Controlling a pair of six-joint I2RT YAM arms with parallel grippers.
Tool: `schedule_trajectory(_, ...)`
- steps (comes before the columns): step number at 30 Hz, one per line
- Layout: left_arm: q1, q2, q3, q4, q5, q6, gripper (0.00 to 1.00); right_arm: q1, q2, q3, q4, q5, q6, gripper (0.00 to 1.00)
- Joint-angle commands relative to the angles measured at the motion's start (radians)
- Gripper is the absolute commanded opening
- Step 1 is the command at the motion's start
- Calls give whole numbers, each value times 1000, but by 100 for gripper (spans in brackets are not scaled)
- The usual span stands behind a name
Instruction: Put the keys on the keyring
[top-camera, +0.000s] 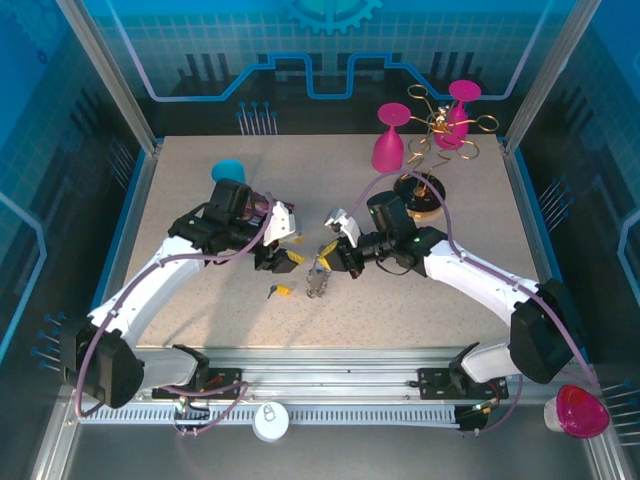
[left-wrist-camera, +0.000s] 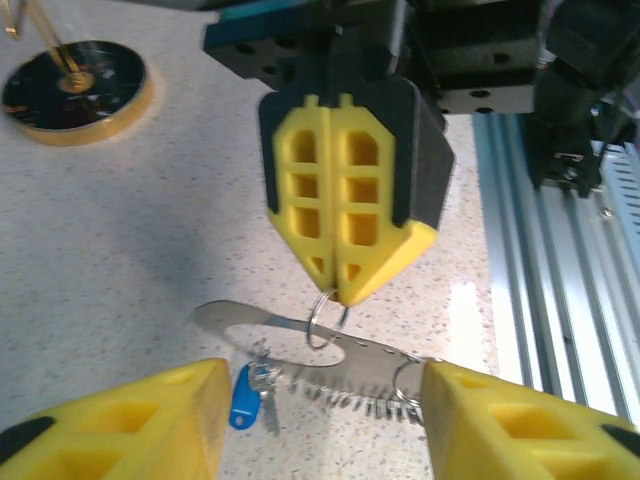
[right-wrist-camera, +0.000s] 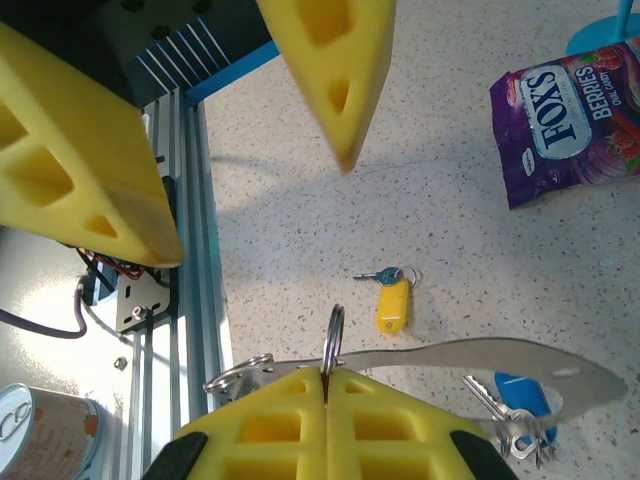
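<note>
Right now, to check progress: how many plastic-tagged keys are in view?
2. The yellow-tagged key lies on the table; the blue-tagged key sits just under the keyring that the right gripper holds. Others may be hidden.

Purple Fox's berries candy bag (right-wrist-camera: 565, 120) flat on speckled beige tabletop (top-camera: 200, 320). Upside-down pink plastic goblet (top-camera: 390, 142) near gold wire rack with round black base (top-camera: 420, 195), far right.

The purple candy bag (right-wrist-camera: 565, 115) reads FOX'S in large dark blue letters, with BERRIES beside it; the smaller line under that is too blurred to read.
</note>
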Motion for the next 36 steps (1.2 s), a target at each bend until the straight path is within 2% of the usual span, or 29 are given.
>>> schedule_trajectory(1, 2, 28, 10, -16, 103, 66, 50, 7, -6, 33, -24, -26, -46, 0)
schedule_trajectory(17, -35, 141, -10, 142, 116, 8, 39, 27, 40, 82, -19, -37, -45, 0)
schedule_trajectory(23, -36, 155, 4, 49, 121, 73, 23, 30, 45, 89, -19, -30, -47, 0)
schedule_trajectory(27, -37, 153, 10, -3, 115, 110, 0, 30, 44, 90, -19, -21, -45, 0)
schedule_trajectory(32, -37, 129, -11, 18, 94, 101, 0, 22, 12, 72, -7, 4, -32, 0)
schedule_trajectory(33, -36, 116, -23, 45, 85, 84, 0, 18, -7, 59, 4, 23, -21, 2)
schedule_trajectory(35, -35, 87, -55, 112, 64, 41, 0, 5, -59, 18, 35, 63, 6, 27)
schedule_trajectory(36, -34, 65, -76, 166, 53, 1, 0, 3, -94, -20, 70, 96, 13, 35)
